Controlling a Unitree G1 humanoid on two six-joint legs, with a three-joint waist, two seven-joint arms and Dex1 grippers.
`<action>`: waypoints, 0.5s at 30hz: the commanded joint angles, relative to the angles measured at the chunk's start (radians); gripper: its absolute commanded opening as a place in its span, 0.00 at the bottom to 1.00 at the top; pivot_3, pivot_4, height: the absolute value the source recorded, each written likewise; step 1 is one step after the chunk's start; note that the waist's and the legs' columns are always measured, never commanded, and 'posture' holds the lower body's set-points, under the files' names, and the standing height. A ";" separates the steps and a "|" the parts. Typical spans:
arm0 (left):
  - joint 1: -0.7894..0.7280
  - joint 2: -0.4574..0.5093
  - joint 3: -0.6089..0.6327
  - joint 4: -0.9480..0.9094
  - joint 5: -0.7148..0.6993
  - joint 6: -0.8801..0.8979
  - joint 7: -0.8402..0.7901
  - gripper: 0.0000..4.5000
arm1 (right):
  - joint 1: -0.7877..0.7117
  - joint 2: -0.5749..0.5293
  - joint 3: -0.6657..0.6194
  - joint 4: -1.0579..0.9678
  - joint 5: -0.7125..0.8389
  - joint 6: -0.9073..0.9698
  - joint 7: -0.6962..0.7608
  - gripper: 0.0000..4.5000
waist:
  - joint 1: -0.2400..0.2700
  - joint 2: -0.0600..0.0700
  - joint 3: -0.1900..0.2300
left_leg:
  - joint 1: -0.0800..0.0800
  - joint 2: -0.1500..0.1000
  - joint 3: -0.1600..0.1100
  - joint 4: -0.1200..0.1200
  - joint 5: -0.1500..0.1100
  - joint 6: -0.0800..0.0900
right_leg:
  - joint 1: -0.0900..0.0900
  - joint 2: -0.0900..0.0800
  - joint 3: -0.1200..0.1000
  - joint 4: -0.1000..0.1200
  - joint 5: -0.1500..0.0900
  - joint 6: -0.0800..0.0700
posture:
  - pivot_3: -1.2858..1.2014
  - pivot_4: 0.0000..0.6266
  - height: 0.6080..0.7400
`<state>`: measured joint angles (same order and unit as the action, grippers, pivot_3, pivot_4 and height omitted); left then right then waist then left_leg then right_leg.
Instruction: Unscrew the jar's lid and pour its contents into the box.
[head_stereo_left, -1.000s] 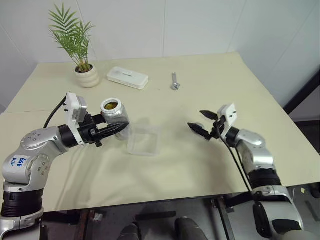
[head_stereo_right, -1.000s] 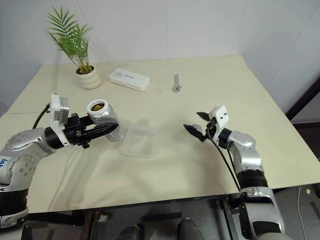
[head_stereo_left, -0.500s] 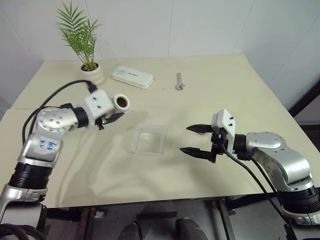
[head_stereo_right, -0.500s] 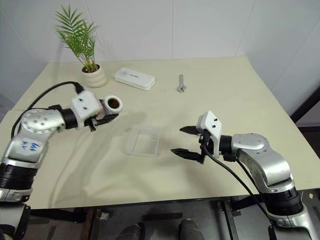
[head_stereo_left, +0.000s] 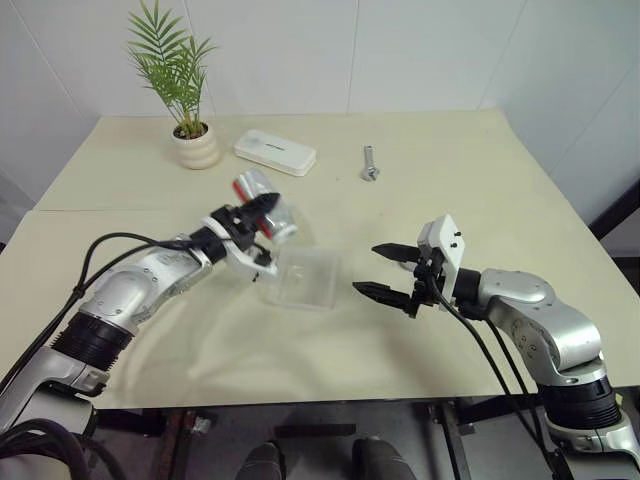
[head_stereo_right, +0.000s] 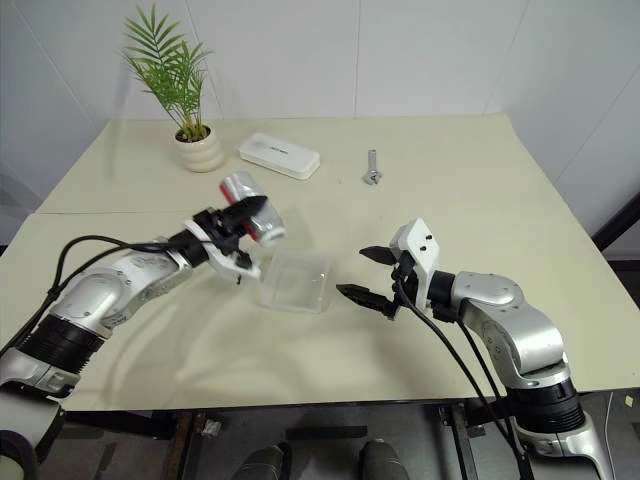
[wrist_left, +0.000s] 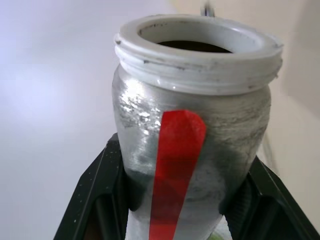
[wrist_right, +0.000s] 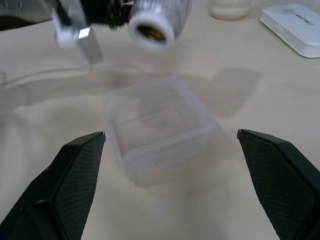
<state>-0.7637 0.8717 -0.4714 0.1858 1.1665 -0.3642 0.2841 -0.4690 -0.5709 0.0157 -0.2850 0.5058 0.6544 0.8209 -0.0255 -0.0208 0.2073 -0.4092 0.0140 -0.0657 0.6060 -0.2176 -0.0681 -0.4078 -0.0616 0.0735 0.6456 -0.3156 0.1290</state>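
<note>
My left gripper is shut on the jar, a silvery cylinder with a red stripe. The jar hangs tipped on its side well above the table, beside the back left corner of the box. Its open white mouth faces the box and the right gripper. Brown contents show inside the mouth. The clear square box lies between the two grippers. To its right my right gripper stands open with nothing between its fingers. The lid lies on the table beneath my right gripper, partly hidden.
At the back of the table stand a potted palm, a flat white oblong case and a metal wrench. The table's right edge runs close behind the right arm.
The left wrist has rolled and carried the jar right, toward the box; the jar went from mouth-up to lying on its side. The right gripper drew back toward me and stays open.
</note>
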 joint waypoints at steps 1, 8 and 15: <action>-0.051 0.016 -0.001 -0.001 0.120 0.008 0.109 0.44 | -0.020 0.011 -0.031 -0.006 0.020 -0.006 -0.015 0.99 | 0.000 0.000 0.000 | 0.000 0.000 0.000 0.000 0.000 0.000 | 0.000 0.000 0.000 0.000 0.000 0.000 | 0.52 0.24 1.00; -0.071 0.030 -0.017 0.028 0.230 0.015 0.179 0.44 | -0.034 0.048 -0.038 0.011 0.038 -0.005 -0.039 0.99 | -0.004 0.000 0.000 | 0.001 0.000 0.000 0.000 0.000 0.000 | -0.001 0.000 0.000 0.002 0.000 0.000 | 0.52 0.24 1.00; -0.017 0.028 0.017 -0.032 0.179 -0.001 0.128 0.44 | -0.045 0.056 -0.038 0.030 0.042 -0.014 -0.039 0.99 | -0.002 0.000 0.000 | 0.000 0.000 0.000 0.002 0.000 0.000 | -0.001 0.000 0.000 0.003 0.000 0.000 | 0.52 0.24 1.00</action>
<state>-0.7895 0.8859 -0.4884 0.1936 1.3785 -0.3624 0.4309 -0.4974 -0.5195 0.0016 -0.2404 0.5313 0.6558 0.7811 -0.0276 -0.0209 0.2074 -0.4090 0.0141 -0.0656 0.6081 -0.2176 -0.0680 -0.4086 -0.0615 0.0735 0.6491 -0.3158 0.1288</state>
